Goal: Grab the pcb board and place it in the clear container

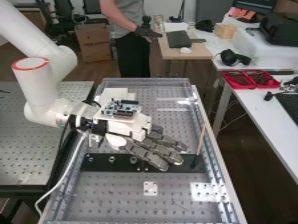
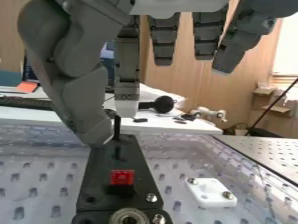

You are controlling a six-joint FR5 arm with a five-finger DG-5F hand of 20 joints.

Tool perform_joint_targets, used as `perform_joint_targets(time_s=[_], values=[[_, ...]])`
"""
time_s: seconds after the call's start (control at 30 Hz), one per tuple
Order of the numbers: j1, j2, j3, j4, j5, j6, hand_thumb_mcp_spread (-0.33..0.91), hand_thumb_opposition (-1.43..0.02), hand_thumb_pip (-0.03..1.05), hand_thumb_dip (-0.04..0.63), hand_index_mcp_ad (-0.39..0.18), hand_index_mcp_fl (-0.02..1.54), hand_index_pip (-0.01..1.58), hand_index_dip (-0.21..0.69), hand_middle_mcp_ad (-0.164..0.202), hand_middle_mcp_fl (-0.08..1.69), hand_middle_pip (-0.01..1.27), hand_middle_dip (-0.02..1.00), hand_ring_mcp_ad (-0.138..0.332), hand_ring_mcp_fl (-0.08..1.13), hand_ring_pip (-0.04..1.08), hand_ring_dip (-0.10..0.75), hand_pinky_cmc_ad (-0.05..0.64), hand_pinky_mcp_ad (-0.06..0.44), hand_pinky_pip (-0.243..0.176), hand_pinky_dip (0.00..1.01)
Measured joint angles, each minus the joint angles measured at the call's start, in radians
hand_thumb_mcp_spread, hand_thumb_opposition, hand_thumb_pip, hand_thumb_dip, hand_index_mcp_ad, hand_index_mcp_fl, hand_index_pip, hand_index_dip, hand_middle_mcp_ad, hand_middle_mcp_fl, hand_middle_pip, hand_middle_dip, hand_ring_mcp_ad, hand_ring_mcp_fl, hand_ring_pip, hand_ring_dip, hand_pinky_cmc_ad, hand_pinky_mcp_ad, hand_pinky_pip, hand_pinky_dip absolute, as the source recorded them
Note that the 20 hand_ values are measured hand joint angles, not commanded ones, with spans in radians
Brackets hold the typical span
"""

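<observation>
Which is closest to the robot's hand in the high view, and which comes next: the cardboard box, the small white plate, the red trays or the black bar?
1. Black bar, beneath the hand
2. Small white plate, toward the bench's near end
3. Red trays, on the right-hand table
4. Cardboard box, back left, on the floor

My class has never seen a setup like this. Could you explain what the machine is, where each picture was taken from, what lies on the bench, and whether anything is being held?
It is a white robot arm with a dark grey, human-like hand. The high view looks down along the bench; the wrist view comes from the arm's own wrist, past the fingers. On the bench's hole-filled surface lie a black strip with a small red piece and a white plate with screws. A circuit board appears by the wrist; I cannot tell what supports it. The fingers are extended, apparently holding nothing.
</observation>
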Motion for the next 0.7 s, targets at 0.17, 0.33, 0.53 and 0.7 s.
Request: perform_joint_targets(time_s=[0.17, 0.33, 0.53, 0.7], values=[[0.002, -0.002, -0.001, 0.0, 0.003, -0.034, 0.43, -0.86, 0.7, 0.253, -0.065, 0.02, 1.56, 0.106, 0.086, 0.01, 0.15, 0.12, 0.236, 0.0, 0.08, 0.014, 0.325, 0.197, -0.093, 0.41], [0.003, -0.013, 0.004, -0.013, 0.004, -0.068, 0.43, -0.86, 0.7, 0.253, -0.063, 0.02, 1.56, 0.106, 0.084, 0.01, 0.15, 0.12, 0.236, 0.0, 0.08, 0.014, 0.325, 0.197, -0.093, 0.41], [-0.004, -0.027, 0.006, -0.014, -0.007, -0.004, 0.43, -0.86, 0.7, 0.251, -0.065, 0.02, 1.56, 0.103, 0.084, 0.01, 0.15, 0.12, 0.236, 0.0, 0.08, 0.014, 0.325, 0.197, -0.089, 0.42], [-0.014, -0.04, 0.014, -0.028, -0.005, 0.07, 0.43, -0.86, 0.71, 0.253, -0.065, 0.02, 1.56, 0.106, 0.084, 0.01, 0.15, 0.12, 0.236, 0.0, 0.08, 0.014, 0.325, 0.197, -0.089, 0.42]])
